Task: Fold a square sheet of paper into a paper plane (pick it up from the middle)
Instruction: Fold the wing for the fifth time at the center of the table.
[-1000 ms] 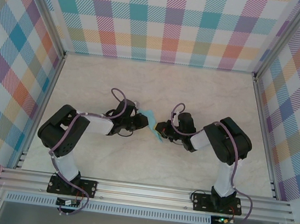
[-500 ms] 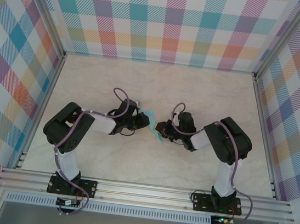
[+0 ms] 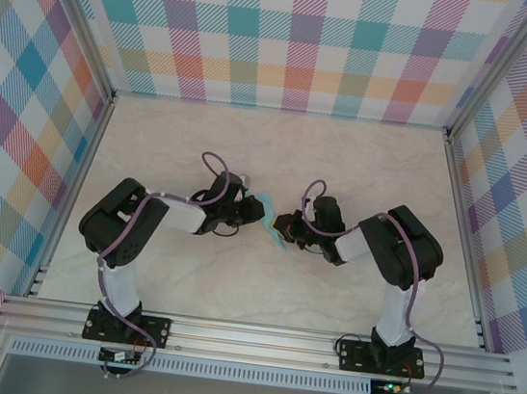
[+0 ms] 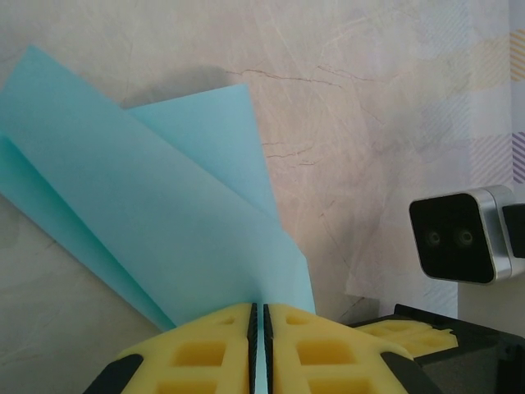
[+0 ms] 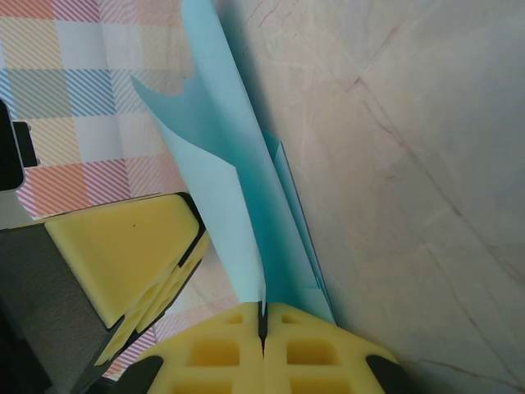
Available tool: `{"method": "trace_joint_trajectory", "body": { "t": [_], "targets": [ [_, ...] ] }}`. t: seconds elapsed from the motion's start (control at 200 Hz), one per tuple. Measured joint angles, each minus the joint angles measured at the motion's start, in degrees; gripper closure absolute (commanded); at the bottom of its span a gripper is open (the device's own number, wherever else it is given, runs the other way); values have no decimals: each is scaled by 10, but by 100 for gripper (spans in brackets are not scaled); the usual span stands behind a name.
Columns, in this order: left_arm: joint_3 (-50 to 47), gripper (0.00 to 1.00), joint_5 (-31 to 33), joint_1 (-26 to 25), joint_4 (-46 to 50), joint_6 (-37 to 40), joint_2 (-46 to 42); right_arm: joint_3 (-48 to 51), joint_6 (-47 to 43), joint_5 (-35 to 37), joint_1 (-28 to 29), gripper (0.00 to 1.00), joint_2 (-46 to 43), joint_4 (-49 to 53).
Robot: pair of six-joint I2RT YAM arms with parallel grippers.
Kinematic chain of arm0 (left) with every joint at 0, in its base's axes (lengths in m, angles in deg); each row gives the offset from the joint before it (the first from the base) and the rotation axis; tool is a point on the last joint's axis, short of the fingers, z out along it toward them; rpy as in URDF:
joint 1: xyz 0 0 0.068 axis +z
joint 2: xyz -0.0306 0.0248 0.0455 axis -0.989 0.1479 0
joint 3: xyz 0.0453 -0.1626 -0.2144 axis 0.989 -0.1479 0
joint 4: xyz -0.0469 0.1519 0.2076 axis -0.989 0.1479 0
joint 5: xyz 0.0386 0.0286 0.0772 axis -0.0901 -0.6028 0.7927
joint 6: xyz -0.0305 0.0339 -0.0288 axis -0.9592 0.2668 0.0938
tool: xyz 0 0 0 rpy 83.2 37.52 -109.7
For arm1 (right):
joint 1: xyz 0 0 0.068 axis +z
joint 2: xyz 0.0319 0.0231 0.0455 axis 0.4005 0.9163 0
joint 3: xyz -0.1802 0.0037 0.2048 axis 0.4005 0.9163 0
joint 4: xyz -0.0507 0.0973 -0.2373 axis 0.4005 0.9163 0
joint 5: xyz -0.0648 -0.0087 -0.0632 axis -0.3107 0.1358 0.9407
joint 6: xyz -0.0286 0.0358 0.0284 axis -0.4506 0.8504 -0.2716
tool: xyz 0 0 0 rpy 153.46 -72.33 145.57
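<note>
Just beside paper point(image 4: 164, 246): right gripper point(image 5: 264, 327), table point(image 3: 364, 171).

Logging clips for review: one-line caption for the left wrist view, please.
Left gripper shut on the folded light blue paper over the marbled table, the other arm's camera beside it.

The square sheet of paper point(image 3: 269, 213) — light blue, folded into overlapping layers — tilts nearly on edge; corners sharp.
</note>
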Motion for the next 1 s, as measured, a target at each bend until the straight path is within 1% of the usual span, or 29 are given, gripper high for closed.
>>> {"method": "trace_joint_trajectory", "body": {
  "t": [0.64, 0.885, 1.005],
  "targets": [
    [13, 88, 0, 0, 5, 14, 23, -3, 3, -8, -3, 100, 3, 3],
    [40, 89, 2, 0, 52, 23, 28, -13, -1, -17, -5, 100, 2, 25],
    [54, 89, 2, 0, 77, 28, 31, -23, -15, -21, -5, 92, -3, 54]
  ]
}}
